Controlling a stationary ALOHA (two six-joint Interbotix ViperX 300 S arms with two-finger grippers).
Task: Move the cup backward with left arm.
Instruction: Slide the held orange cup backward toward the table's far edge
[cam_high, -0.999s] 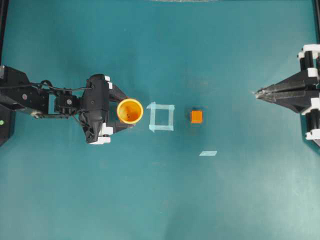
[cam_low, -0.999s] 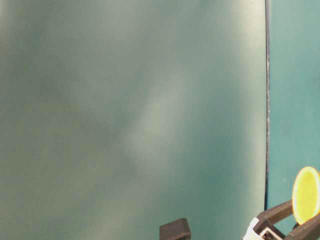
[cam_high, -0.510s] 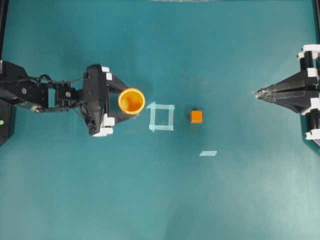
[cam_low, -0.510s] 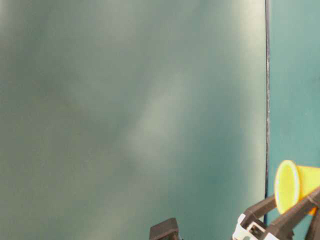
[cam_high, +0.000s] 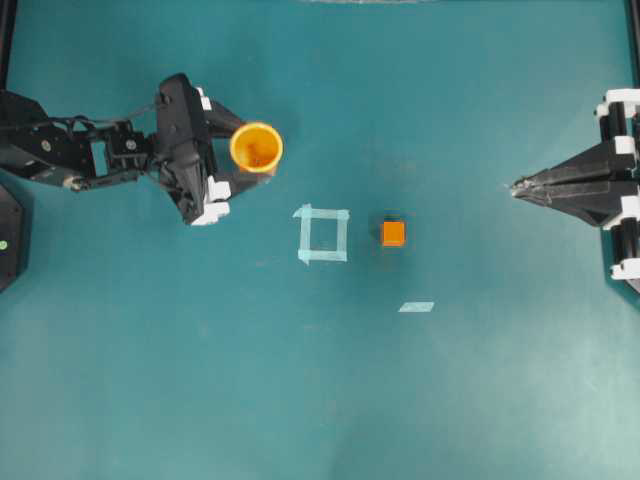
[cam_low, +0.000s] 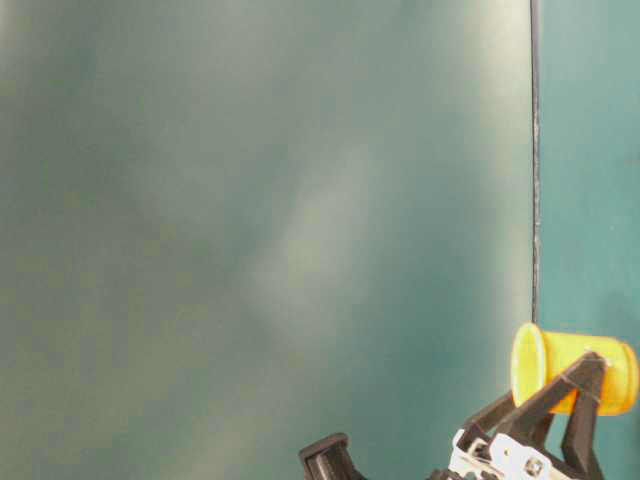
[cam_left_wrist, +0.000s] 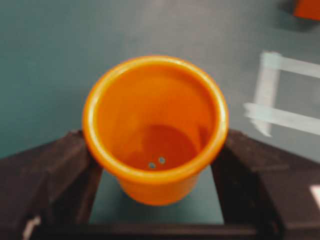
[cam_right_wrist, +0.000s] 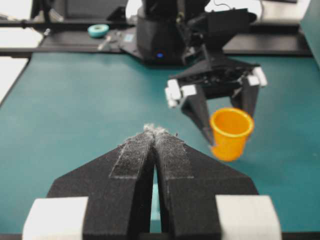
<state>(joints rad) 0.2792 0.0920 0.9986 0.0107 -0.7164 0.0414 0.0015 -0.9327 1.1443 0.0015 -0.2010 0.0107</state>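
Above the matte teal worktop (cam_high: 320, 400), your left gripper (cam_high: 238, 150) jaws clamp the smooth round orange cup (cam_high: 256, 147); right gripper (cam_high: 516, 186) jaws pinched together.

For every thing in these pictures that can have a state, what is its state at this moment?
Cup: upright, mouth open upward, empty, held between the fingers of the left gripper, lifted off the table.
Left gripper: closed on the cup.
Right gripper: shut, holding nothing.
Orange cube: resting on the table, untouched.
Tape square: flat on the table, nothing inside it.
Tape strip: flat on the table.
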